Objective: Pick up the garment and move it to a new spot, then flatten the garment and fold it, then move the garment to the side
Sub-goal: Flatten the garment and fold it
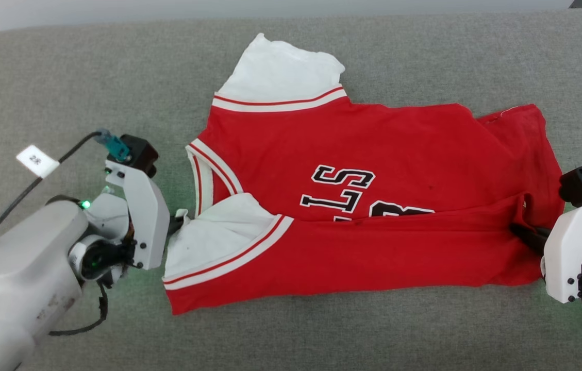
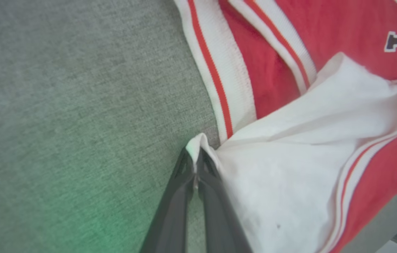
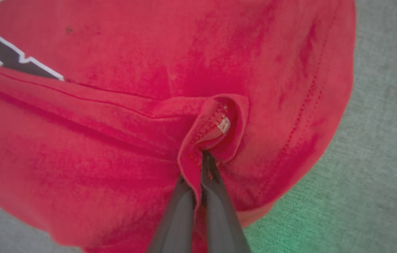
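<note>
The garment (image 1: 373, 154) is lying spread across the grey cloth-covered counter (image 1: 64, 67). Its collar is pointing toward my left and its hem toward my right, with the front facing up and part of the black lettering showing. Its near long edge is lying folded over the front, covering the lower part of the letters. The far white sleeve (image 1: 280, 67) is lying flat, pointing away from me.

My left gripper (image 1: 180, 224) is sitting low at the collar end. Its jaws are pinching closed on the tip of the near white sleeve (image 1: 218, 232), just beside the striped collar (image 1: 203, 175). In the left wrist view a small tuft of white cloth is poking out past the two fingers (image 2: 173, 211).

My right gripper (image 1: 522, 232) is sitting low at the hem end. Its jaws are clamping tight on a bunched red fold of the hem, where a stitched seam and a small white tag (image 3: 224, 124) are showing just beyond the fingertips (image 3: 212, 168).
</note>
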